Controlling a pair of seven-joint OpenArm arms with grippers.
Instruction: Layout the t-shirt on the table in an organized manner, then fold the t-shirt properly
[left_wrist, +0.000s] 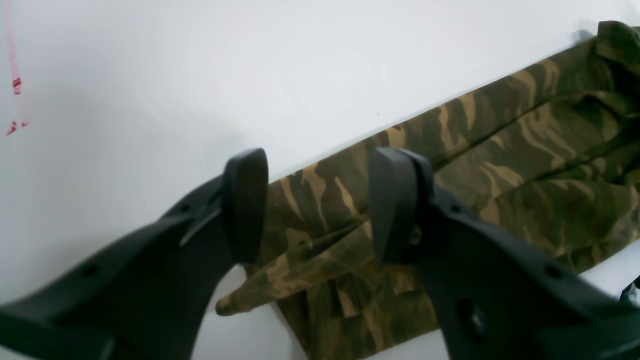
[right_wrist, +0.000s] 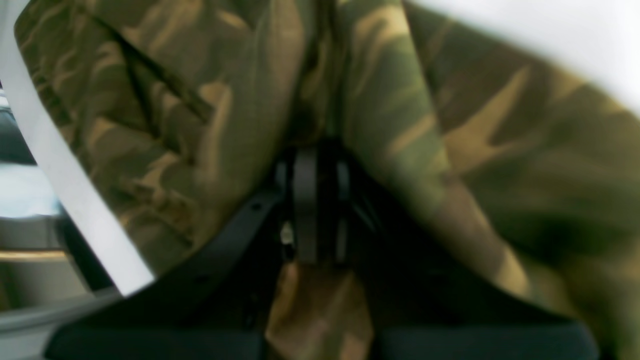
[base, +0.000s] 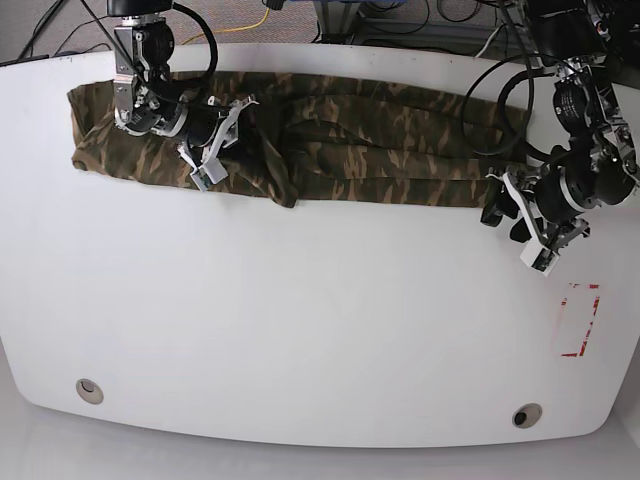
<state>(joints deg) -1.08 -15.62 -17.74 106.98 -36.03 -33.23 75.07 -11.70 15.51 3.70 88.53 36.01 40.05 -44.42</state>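
Your base view is bright and evenly lit, with soft glare on the glossy surface (base: 300, 330). The left wrist view is sharp; the right one blurs the t-shirt (right_wrist: 475, 150) heavily and runs dim.

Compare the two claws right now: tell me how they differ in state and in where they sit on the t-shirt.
The right claw is shut, pinching a fold of the t-shirt; the left claw stands open and holds nothing. The right claw works well in from one end of the stretched-out shirt; the left claw hangs at the opposite end, just off a corner of the cloth. Both are black and are raised well above the white table.
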